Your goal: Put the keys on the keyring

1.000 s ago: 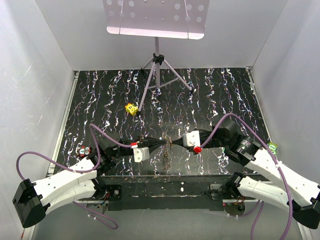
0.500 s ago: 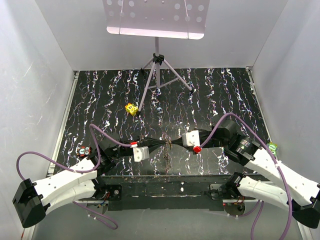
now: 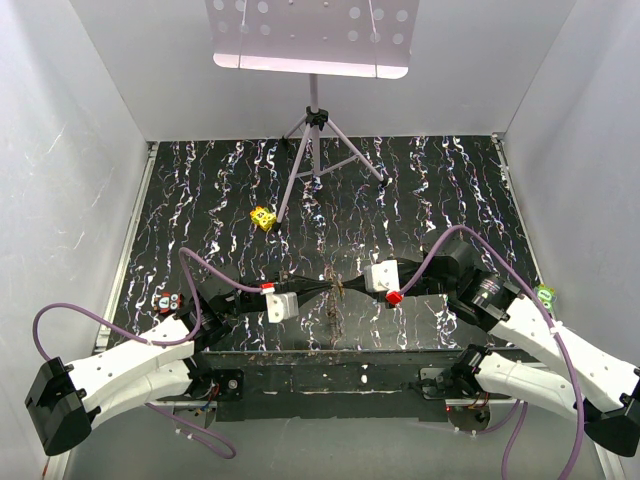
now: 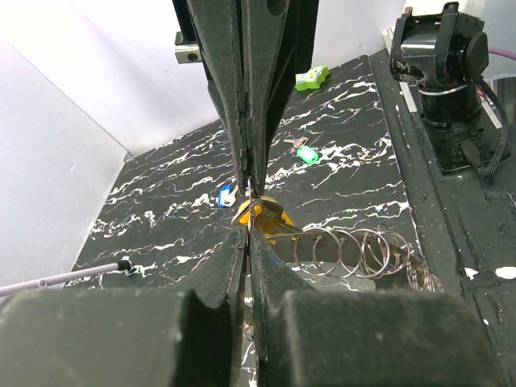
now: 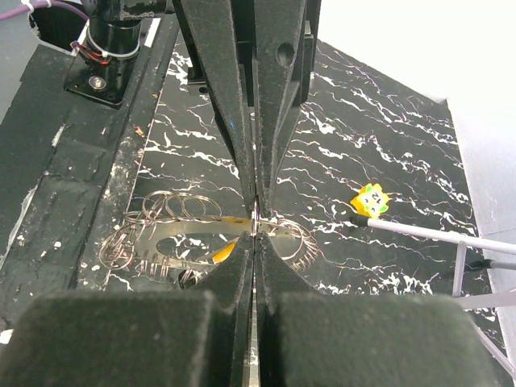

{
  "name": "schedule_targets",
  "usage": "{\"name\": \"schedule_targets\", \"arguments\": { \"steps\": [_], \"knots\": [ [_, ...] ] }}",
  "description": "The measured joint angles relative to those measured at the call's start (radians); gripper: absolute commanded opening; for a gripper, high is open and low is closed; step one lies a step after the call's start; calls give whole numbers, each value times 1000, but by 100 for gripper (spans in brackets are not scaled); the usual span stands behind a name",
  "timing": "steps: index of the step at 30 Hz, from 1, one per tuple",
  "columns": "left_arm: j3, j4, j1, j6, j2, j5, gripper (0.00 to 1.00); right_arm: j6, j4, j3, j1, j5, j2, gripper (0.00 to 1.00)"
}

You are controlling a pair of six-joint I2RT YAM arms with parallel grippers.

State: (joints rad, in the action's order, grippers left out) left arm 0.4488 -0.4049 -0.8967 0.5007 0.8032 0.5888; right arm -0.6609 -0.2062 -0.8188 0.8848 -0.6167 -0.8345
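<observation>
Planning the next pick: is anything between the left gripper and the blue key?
Nothing visible covers the blue key on the table, but the shut right gripper faces the left gripper tip to tip beside that line.

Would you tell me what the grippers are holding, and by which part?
The left gripper and right gripper, both shut, meet tip to tip, apparently pinching the orange-headed key beside the keyring; which part each grips cannot be told.

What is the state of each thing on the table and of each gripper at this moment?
left gripper: shut on the orange key.
right gripper: shut on the keyring.
keyring: held at one end, loops trailing loose.
blue key: lying loose, off the keyring.
green key: lying loose, off the keyring.
yellow cube: resting alone, untouched.
music stand: standing upright.
</observation>
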Motion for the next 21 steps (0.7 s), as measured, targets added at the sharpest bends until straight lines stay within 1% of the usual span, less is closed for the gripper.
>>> {"name": "schedule_targets", "arguments": {
  "steps": [21],
  "knots": [
    [-13,0,0,-12,-5,3,0,12,10,15,0,-8,-5,1]
  ]
}}
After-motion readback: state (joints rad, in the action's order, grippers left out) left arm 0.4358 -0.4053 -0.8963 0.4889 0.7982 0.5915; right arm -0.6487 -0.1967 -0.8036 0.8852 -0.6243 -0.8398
